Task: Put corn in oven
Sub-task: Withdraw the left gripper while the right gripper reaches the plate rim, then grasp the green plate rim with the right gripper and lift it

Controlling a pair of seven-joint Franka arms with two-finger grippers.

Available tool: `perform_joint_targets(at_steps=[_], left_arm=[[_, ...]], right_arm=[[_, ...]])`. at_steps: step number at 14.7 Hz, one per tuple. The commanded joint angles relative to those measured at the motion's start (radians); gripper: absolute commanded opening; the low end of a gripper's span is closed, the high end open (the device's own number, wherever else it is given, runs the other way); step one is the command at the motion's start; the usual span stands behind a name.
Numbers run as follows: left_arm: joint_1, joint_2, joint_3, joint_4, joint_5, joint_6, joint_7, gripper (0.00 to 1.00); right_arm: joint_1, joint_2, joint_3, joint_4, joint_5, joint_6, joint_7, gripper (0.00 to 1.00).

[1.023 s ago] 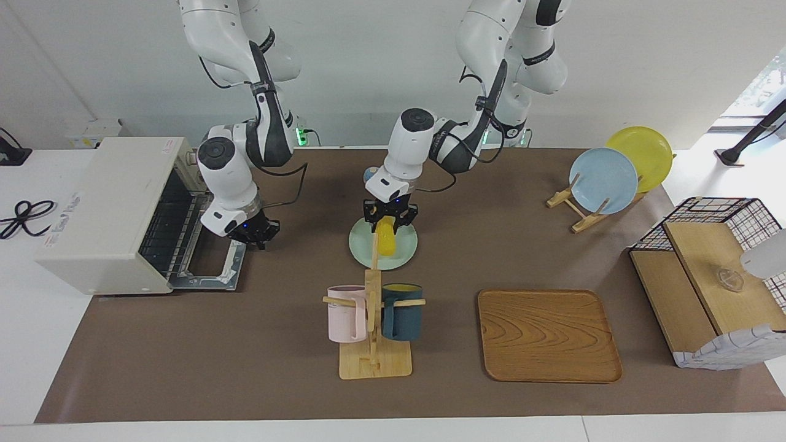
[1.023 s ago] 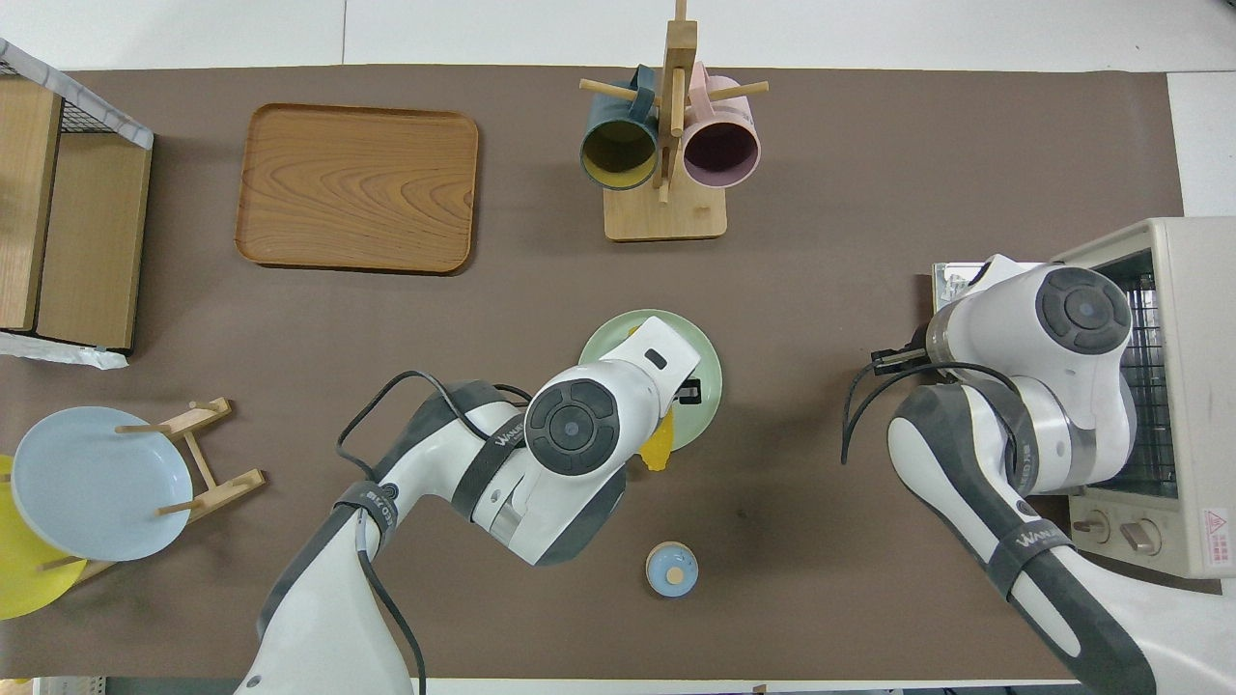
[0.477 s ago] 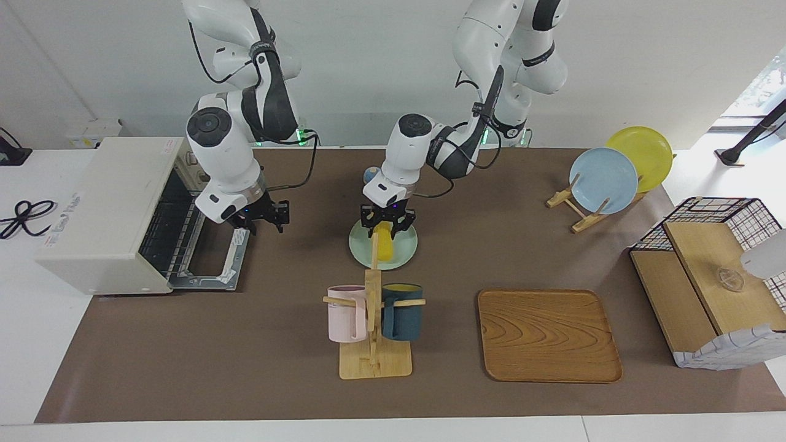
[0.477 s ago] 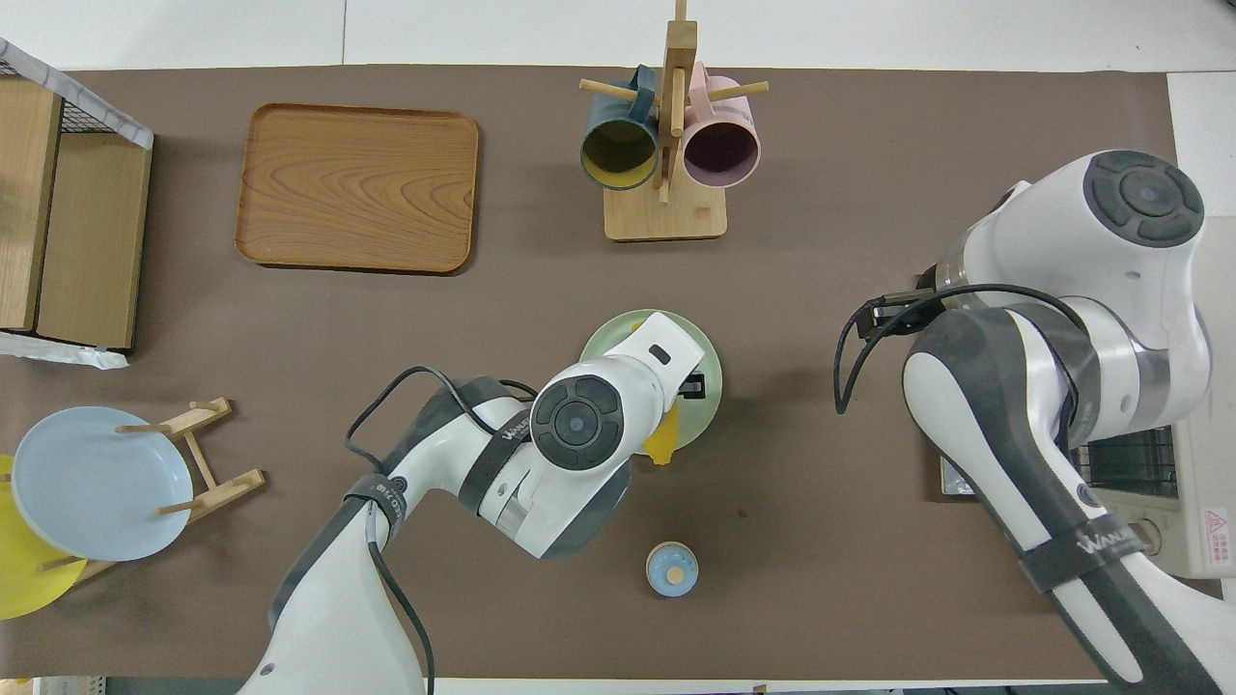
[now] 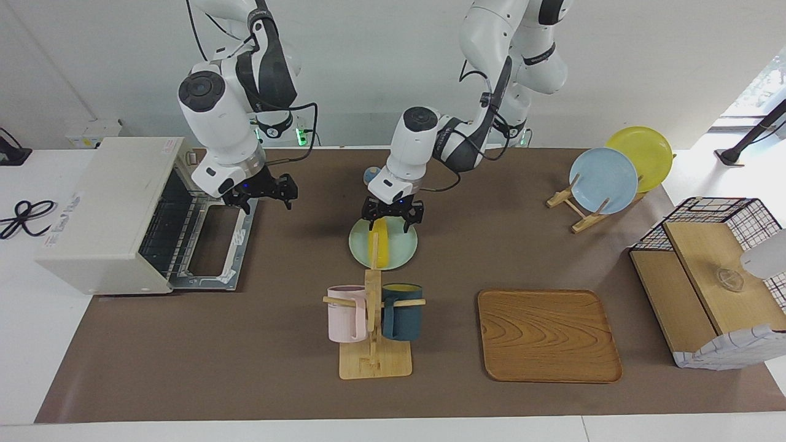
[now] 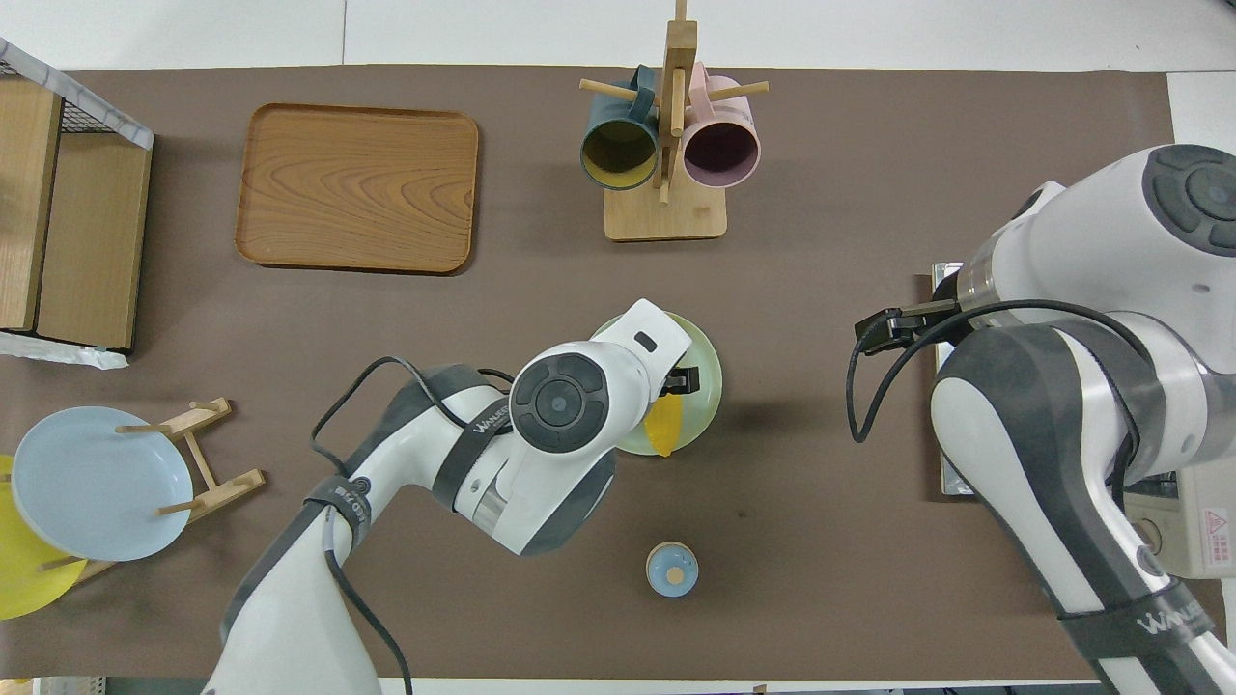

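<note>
One corn (image 5: 382, 243), one oven (image 5: 116, 215), three plates (image 5: 603, 180), two mugs (image 5: 402, 302), one tray (image 5: 548, 335), one mug rack (image 5: 373, 344).

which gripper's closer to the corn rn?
Left. The left gripper hangs open right over the corn on the green plate. The right gripper is open over the oven's lowered door, well away.

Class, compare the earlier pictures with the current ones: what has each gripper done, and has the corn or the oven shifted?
The right gripper rose from the oven door and opened, empty. The left gripper opened over the corn, which still lies on the green plate. The oven door stays open; the mug rack and tray have not moved.
</note>
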Motion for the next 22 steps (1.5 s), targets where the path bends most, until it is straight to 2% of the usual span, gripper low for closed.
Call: perform_joint_targets(at_steps=[1, 3, 6, 9, 12, 13, 14, 16, 18, 20, 22], left_arm=[[0.077, -0.098, 0.000, -0.009, 0.001, -0.126, 0.055, 1.00], [0.134, -0.141, 0.002, -0.006, 0.005, -0.195, 0.083, 1.00], [0.255, -0.207, 0.002, 0.001, 0.059, -0.301, 0.152, 1.00], [0.430, -0.284, 0.000, 0.023, 0.059, -0.424, 0.311, 1.00], [0.563, -0.286, 0.000, 0.159, 0.059, -0.622, 0.431, 1.00], [0.590, -0.283, 0.000, 0.207, 0.061, -0.677, 0.435, 1.00], [0.602, -0.284, 0.002, 0.236, 0.065, -0.709, 0.436, 1.00], [0.622, -0.299, 0.002, 0.267, 0.109, -0.778, 0.437, 1.00], [0.628, -0.310, 0.002, 0.310, 0.123, -0.863, 0.439, 1.00], [0.631, -0.315, 0.002, 0.323, 0.125, -0.940, 0.437, 1.00], [0.631, -0.329, 0.000, 0.303, 0.125, -0.931, 0.439, 1.00]], right_arm=[[0.079, 0.001, 0.011, -0.014, 0.017, 0.061, 0.105, 1.00], [0.143, 0.045, 0.015, 0.018, -0.001, 0.087, 0.260, 1.00], [0.267, 0.163, 0.015, 0.176, -0.009, 0.070, 0.401, 1.00], [0.409, 0.272, 0.014, 0.264, -0.012, 0.113, 0.535, 1.00], [0.524, 0.472, 0.014, 0.418, -0.134, 0.127, 0.695, 1.00], [0.538, 0.508, 0.014, 0.431, -0.184, 0.157, 0.707, 1.00], [0.541, 0.516, 0.015, 0.415, -0.186, 0.239, 0.707, 1.00], [0.542, 0.514, 0.018, 0.333, -0.189, 0.338, 0.701, 0.80], [0.544, 0.496, 0.021, 0.269, -0.190, 0.364, 0.667, 0.64], [0.544, 0.484, 0.020, 0.236, -0.196, 0.372, 0.616, 0.63], [0.544, 0.475, 0.021, 0.195, -0.195, 0.407, 0.616, 0.54]])
